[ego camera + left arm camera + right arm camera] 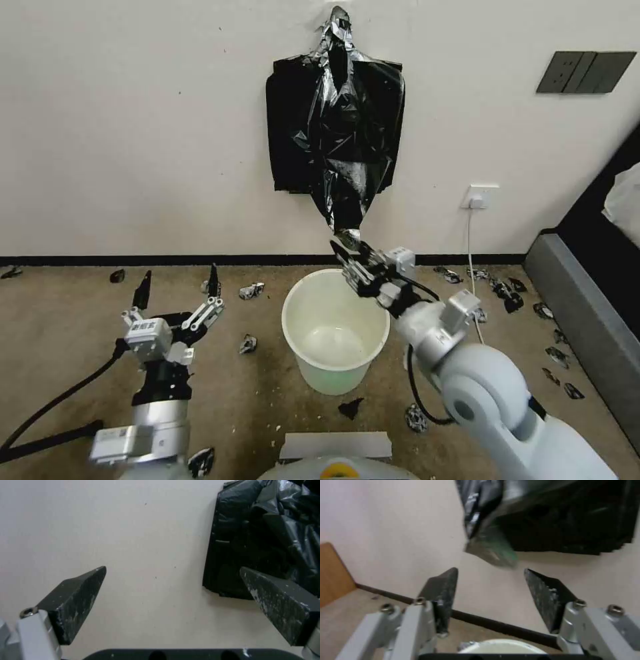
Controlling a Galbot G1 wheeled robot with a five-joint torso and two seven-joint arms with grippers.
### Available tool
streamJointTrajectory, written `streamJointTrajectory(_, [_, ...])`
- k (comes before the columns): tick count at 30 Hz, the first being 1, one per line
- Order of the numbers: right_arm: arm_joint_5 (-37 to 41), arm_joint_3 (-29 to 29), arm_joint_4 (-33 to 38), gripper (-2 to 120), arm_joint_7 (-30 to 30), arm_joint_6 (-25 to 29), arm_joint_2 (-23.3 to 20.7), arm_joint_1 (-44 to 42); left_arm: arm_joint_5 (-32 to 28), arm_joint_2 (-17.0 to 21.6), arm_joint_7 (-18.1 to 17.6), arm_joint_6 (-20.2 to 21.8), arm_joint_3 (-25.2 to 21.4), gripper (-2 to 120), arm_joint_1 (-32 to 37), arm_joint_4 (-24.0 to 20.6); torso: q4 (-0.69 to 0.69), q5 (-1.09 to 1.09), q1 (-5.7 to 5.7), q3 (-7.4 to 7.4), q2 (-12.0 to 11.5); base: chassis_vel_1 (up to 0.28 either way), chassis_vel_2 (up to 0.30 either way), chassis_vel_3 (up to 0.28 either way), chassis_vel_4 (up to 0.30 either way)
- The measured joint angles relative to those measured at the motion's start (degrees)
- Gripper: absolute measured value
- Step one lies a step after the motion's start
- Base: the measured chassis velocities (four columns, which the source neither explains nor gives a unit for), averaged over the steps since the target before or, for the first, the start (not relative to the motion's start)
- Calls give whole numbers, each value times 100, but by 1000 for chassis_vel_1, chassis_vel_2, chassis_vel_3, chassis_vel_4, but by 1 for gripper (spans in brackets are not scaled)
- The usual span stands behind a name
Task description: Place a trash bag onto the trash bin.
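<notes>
A: Right gripper (348,252)?
B: Jaws apart, just below the hanging trash bag (339,143), above the trash bin (335,331) on the floor.
A: Left gripper (177,288)?
B: Spread wide, left of bin.

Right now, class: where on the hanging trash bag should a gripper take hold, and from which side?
Probably the trash bag's gathered bottom tip, approached from below. It narrows there and dangles free of the wall above the trash bin. The open right gripper sits just beneath it.

Black scraps (248,344) on brown floor (60,333)
</notes>
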Motion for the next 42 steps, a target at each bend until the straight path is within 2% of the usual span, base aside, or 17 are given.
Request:
streamJointTrajectory(3, [-162,201,144,73,197,-254,-28,-202,0,1,-5,9,16,100,-13,7,1,0,0,0,0,0,0,0,0])
streamJointTrajectory(4, [-162,201,144,73,197,-254,-28,-202,0,1,-5,9,16,100,-13,7,1,0,0,0,0,0,0,0,0])
streamJointTrajectory(8, [-1390,327,316,94,202,-296,-76,-526,0,7,-23,27,-13,100,-2,7,-1,0,0,0,0,0,0,0,0])
streamJointTrajectory(13, [-1828,268,369,100,194,-176,-231,-236,1,-2,-29,28,-8,100,-8,8,0,0,0,0,0,0,0,0,0])
streamJointTrajectory(17, [-1941,-123,403,100,140,-213,-708,701,48,-24,-33,28,8,100,39,5,0,0,0,0,-1,0,0,0,0])
streamJointTrajectory(18, [-1941,-123,403,100,140,-213,-708,701,48,-24,-33,28,8,100,39,5,0,0,0,0,-1,0,0,0,0])
streamJointTrajectory(21, [-1670,-675,294,100,257,-473,-839,1662,71,-29,-56,28,-27,100,60,-8,1,-1,1,0,-1,0,0,0,0])
streamJointTrajectory(22, [-1670,-675,294,100,257,-473,-839,1662,71,-29,-56,28,-27,100,60,-8,1,-1,1,0,-1,0,0,0,0])
streamJointTrajectory(24, [-1395,-1200,140,100,472,-756,-841,2473,91,-31,-93,34,-43,100,61,-22,2,-1,1,1,-1,0,0,0,0])
streamJointTrajectory(27, [-1296,-1736,2,100,680,-1096,-756,3163,93,-29,-120,63,-71,100,57,-33,1,-1,1,1,-1,0,0,0,0])
streamJointTrajectory(29, [-1242,-2212,-91,100,1159,-1613,-531,3802,91,-18,-128,85,-88,100,49,-36,1,-3,1,1,-1,0,0,0,0])
streamJointTrajectory(30, [-1242,-2212,-91,100,1159,-1613,-531,3802,91,-18,-128,85,-88,100,49,-36,1,-3,1,1,-1,0,0,0,0])
streamJointTrajectory(33, [-1125,-2694,-265,100,2054,-2397,-65,4420,83,-20,-136,97,-96,100,20,-21,2,-2,1,1,-1,0,0,0,0])
streamJointTrajectory(34, [-1125,-2694,-265,100,2054,-2397,-65,4420,83,-20,-136,97,-96,100,20,-21,2,-2,1,1,-1,0,0,0,0])
streamJointTrajectory(35, [-1101,-2876,-403,100,2373,-2576,179,4608,70,-26,-138,97,-98,100,12,-10,1,-3,1,1,-1,0,0,0,0])
streamJointTrajectory(37, [-1161,-3101,-607,100,2542,-2625,387,4763,38,-21,-138,97,-103,100,7,10,1,-3,1,1,-1,0,0,0,0])
streamJointTrajectory(42, [-1331,-3359,-939,100,2680,-2630,582,4871,-45,9,-138,97,-151,100,-14,25,1,-3,1,1,-2,0,0,0,0])
